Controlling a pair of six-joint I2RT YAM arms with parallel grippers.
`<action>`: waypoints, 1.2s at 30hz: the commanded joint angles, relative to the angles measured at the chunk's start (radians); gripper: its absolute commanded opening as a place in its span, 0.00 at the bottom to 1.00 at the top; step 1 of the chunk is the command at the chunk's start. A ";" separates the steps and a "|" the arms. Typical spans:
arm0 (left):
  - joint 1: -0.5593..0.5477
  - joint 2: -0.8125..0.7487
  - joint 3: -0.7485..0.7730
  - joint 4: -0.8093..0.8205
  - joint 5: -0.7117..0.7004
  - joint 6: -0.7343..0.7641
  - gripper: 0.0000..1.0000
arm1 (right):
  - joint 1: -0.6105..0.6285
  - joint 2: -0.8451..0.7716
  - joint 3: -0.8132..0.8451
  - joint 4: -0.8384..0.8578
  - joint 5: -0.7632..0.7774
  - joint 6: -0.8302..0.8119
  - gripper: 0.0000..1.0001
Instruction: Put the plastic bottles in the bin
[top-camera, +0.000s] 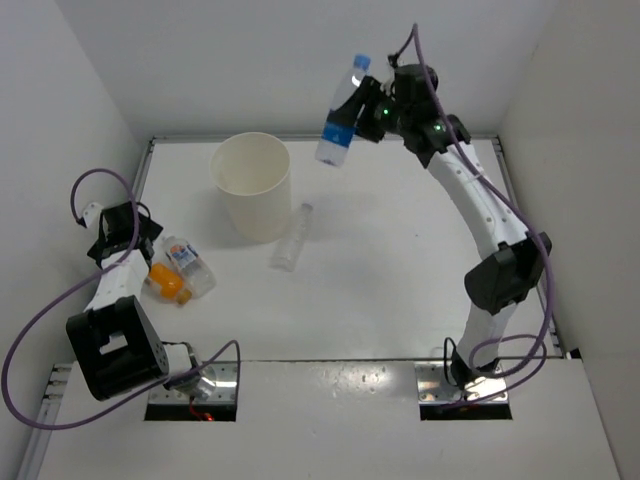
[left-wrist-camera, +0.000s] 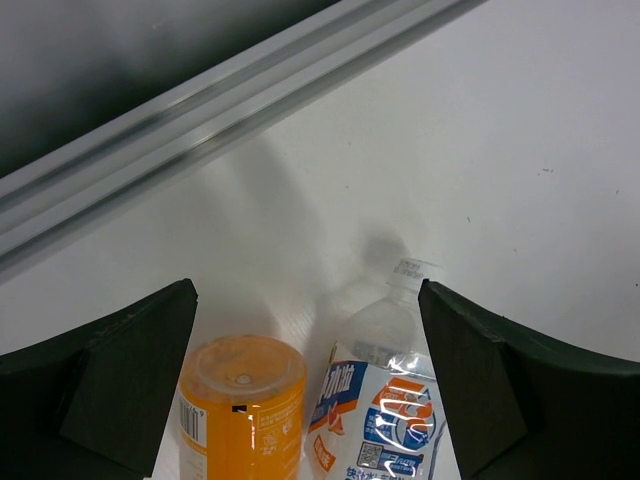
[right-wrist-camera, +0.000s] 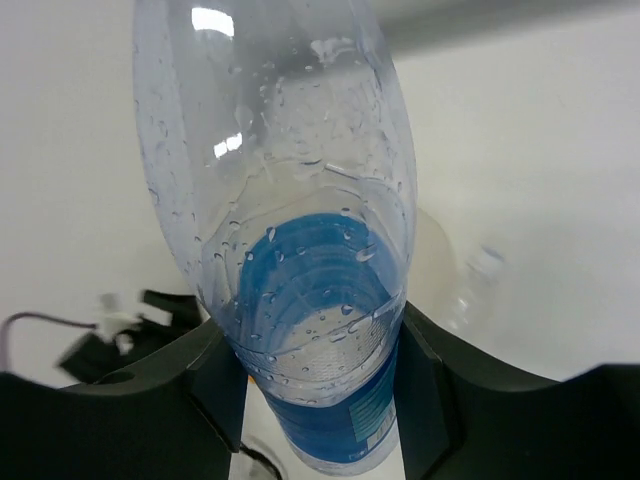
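Blue-labelled bottle (top-camera: 343, 112) (right-wrist-camera: 300, 250): in the air, off the table, tilted with its blue cap uppermost. Water droplets cling inside its clear wall.
Right gripper (top-camera: 366, 108) (right-wrist-camera: 320, 400): its two black fingers are pinched onto the bottle at the blue label, one on each side.
Bottle relative to the bin: from overhead, the bottle appears to the right of the bin's rim, apart from it and not over its opening.
Bin (top-camera: 255, 205): white and round, upright on the table with its mouth open upward.
Plain clear bottle (top-camera: 293, 237): lies on its side on the table, just right of the bin's base.
Orange bottle (top-camera: 166, 281) (left-wrist-camera: 240, 405): lies on the table left of the bin, touching the labelled bottle beside it.
Labelled bottle (top-camera: 188, 262) (left-wrist-camera: 385, 400): clear, with a white, blue and red label, lying on its side.
Left gripper (top-camera: 128, 232) (left-wrist-camera: 305, 335): spread wide and holding nothing. In its wrist view both bottles lie between the fingers; whether the fingers touch them cannot be told.
Table (top-camera: 400, 280): white.
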 joint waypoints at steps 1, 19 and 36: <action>0.002 -0.027 0.004 0.007 0.013 -0.001 1.00 | 0.034 -0.007 0.116 0.006 0.005 -0.063 0.00; 0.002 -0.047 -0.056 0.030 0.088 -0.006 1.00 | 0.258 0.364 0.575 -0.008 -0.018 -0.020 0.03; 0.002 -0.038 -0.054 0.030 0.088 -0.036 1.00 | 0.294 0.396 0.566 -0.048 0.056 -0.074 0.77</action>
